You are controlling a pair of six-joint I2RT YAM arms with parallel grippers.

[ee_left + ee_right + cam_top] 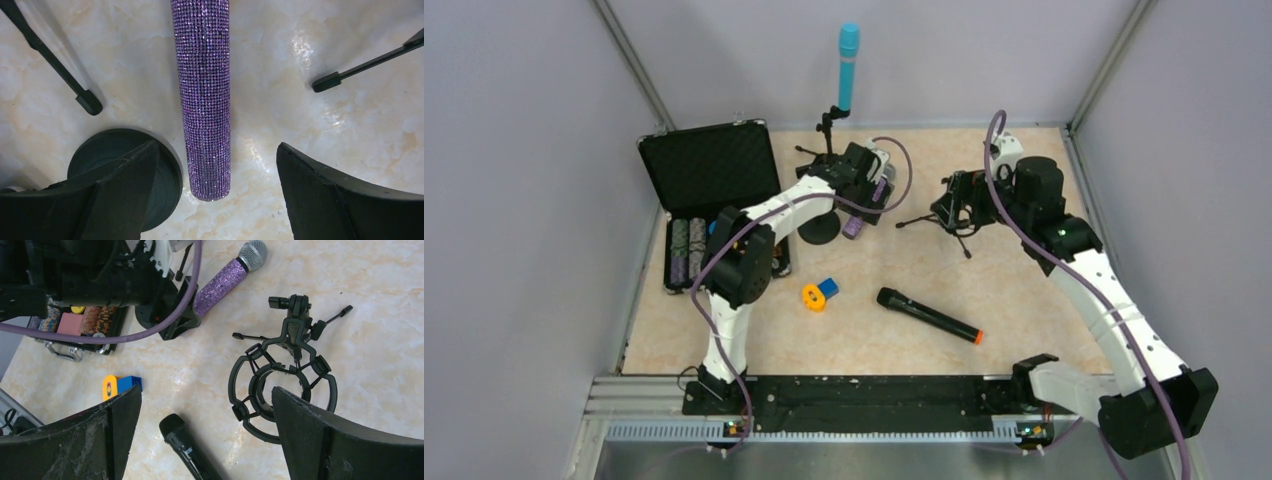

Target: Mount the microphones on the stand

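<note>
The light-blue microphone (848, 65) stands upright in a clip on a small stand at the back. The glittery purple microphone (205, 90) lies flat on the table; its silver grille shows in the right wrist view (252, 251). My left gripper (216, 146) is open above its handle end, one finger on each side and not touching it. The black microphone with the orange end (927, 315) lies flat mid-table. My right gripper (205, 390) is open and empty above a black tripod stand with a ring shock mount (282, 390), with the black microphone's head (175, 427) below it.
A round black stand base (125, 175) sits just left of the purple microphone, with thin tripod legs (50, 60) beside it. An open black case with chips (714, 170) stands at the back left. A small orange-and-blue object (819, 294) lies mid-table. Walls enclose three sides.
</note>
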